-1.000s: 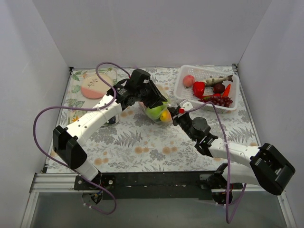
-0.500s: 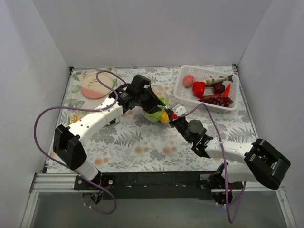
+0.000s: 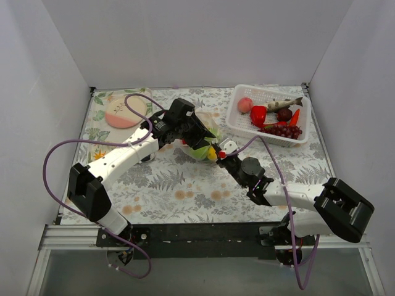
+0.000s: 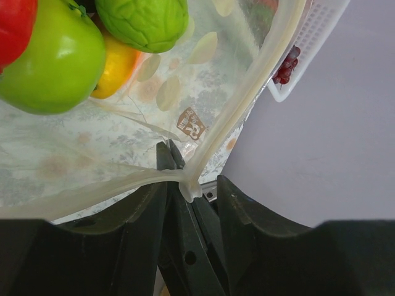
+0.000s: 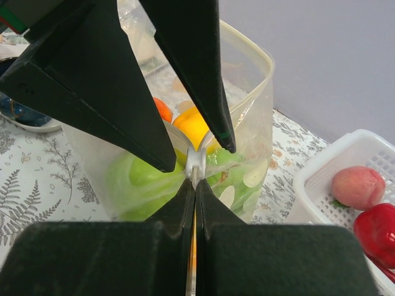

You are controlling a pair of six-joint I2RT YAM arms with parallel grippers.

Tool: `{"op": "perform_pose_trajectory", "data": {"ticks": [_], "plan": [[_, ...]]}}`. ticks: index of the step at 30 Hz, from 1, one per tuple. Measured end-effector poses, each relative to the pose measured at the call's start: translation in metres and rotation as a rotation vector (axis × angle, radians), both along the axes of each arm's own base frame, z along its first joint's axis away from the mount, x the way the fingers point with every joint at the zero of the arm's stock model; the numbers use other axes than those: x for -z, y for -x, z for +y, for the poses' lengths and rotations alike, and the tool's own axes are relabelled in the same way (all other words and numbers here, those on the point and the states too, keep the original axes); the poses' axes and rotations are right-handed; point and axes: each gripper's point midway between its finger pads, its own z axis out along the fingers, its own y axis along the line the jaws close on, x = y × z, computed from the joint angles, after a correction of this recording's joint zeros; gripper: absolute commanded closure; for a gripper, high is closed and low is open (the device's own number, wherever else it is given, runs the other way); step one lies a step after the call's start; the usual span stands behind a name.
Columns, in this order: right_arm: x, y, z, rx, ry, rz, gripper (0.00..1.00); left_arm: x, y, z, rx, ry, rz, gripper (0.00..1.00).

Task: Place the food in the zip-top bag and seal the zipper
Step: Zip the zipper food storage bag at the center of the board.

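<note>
The clear polka-dot zip-top bag [image 3: 206,131] stands mid-table with food in it. The left wrist view shows a green apple [image 4: 52,68], a bumpy green fruit [image 4: 145,21] and an orange one [image 4: 117,65] inside. My right gripper [image 3: 221,152] is shut on the end of the zipper [image 5: 195,161], in the right wrist view [image 5: 195,184]. My left gripper [image 3: 199,135] is open, and its fingers [image 5: 117,105] straddle that same zipper end [image 4: 191,185]. The bag mouth gapes open beyond it, the strip [image 4: 247,105] running off in two arms.
A white slotted basket [image 3: 236,126] at the back right holds a peach [image 3: 245,105], a red pepper [image 3: 258,115], a fish and grapes. It also shows in the right wrist view [image 5: 321,179]. A pink plate [image 3: 125,112] lies at the back left.
My right gripper has moved left and slightly nearer with the bag corner. The left gripper has shifted a little nearer too.
</note>
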Motion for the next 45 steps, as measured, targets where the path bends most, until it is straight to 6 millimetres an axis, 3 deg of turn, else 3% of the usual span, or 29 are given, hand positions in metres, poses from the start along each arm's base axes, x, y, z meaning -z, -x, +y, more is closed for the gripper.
{"op": "perform_pose_trajectory", "data": {"ticks": [11, 24, 39, 45], "plan": [[0.001, -0.001, 0.001, 0.014, 0.016, -0.012, 0.99, -0.002, 0.002, -0.003, 0.012, 0.015, 0.003, 0.71], [0.005, -0.003, 0.001, 0.021, 0.03, -0.01, 0.99, 0.008, 0.004, -0.002, 0.014, 0.007, 0.012, 0.96], [-0.003, 0.007, -0.007, 0.014, 0.007, -0.031, 0.99, 0.006, -0.002, 0.004, 0.002, 0.015, 0.027, 0.98], [-0.007, 0.012, -0.012, 0.009, -0.014, -0.035, 0.99, 0.005, -0.018, 0.016, -0.037, 0.015, 0.044, 0.98]]}}
